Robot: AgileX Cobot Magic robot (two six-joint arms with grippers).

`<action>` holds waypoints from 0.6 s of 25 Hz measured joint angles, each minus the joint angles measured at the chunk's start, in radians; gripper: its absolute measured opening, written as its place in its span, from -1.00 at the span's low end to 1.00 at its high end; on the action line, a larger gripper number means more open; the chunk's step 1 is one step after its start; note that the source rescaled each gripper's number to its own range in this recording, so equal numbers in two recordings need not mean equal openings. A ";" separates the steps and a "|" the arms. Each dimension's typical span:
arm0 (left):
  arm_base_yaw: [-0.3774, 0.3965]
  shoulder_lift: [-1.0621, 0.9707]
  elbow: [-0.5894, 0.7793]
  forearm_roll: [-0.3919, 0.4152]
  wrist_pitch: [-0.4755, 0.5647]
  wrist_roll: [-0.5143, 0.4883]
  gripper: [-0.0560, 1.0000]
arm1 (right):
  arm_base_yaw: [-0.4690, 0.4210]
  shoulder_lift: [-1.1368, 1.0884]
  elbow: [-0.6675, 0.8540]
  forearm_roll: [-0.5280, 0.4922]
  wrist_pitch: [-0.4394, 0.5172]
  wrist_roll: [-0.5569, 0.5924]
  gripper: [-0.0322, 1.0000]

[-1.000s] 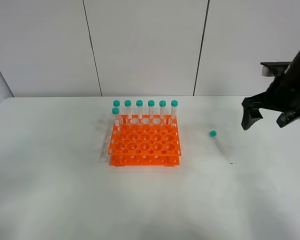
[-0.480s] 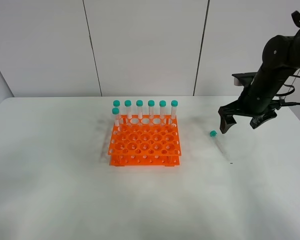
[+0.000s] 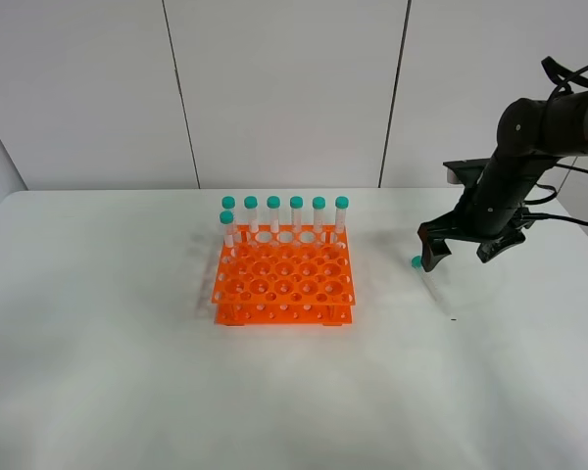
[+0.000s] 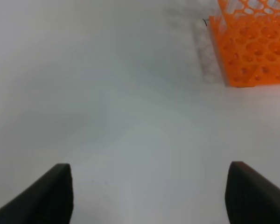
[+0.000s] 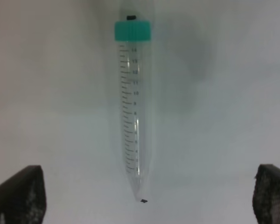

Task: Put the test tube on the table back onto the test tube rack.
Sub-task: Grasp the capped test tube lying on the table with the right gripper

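Observation:
The test tube [image 3: 433,286] lies flat on the white table [image 3: 127,343], right of the orange test tube rack [image 3: 284,279], its teal cap toward the back. In the right wrist view the tube [image 5: 134,116] lies lengthwise between the fingers, its graduation marks showing. My right gripper [image 3: 461,257] is open and hovers low over the tube's cap end, not touching it; it also shows in the right wrist view [image 5: 144,205]. My left gripper [image 4: 154,196] is open and empty above bare table, near the rack's corner [image 4: 252,46]. The left arm is out of the exterior view.
Several identical teal-capped tubes [image 3: 284,215] stand upright along the rack's back row, with one in the second row at the left. White wall panels rise behind the table's far edge [image 3: 274,191].
My right gripper has moved left and down from the table's right side to just above the lying tube. The tube, rack and left gripper have not moved.

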 joint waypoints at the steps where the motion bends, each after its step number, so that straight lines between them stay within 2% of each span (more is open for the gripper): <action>1: 0.000 0.000 0.000 0.000 0.000 0.000 1.00 | 0.000 -0.002 0.000 0.000 0.004 0.000 0.89; 7: 0.000 0.000 0.000 0.000 0.000 0.000 1.00 | 0.000 -0.045 0.055 0.001 0.011 0.023 0.82; 11: 0.000 0.000 0.000 0.000 0.000 0.000 1.00 | 0.000 -0.074 0.134 0.001 -0.053 0.023 0.82; 15: 0.000 0.000 0.000 0.000 0.000 0.000 1.00 | 0.000 -0.066 0.149 0.006 -0.105 0.023 0.82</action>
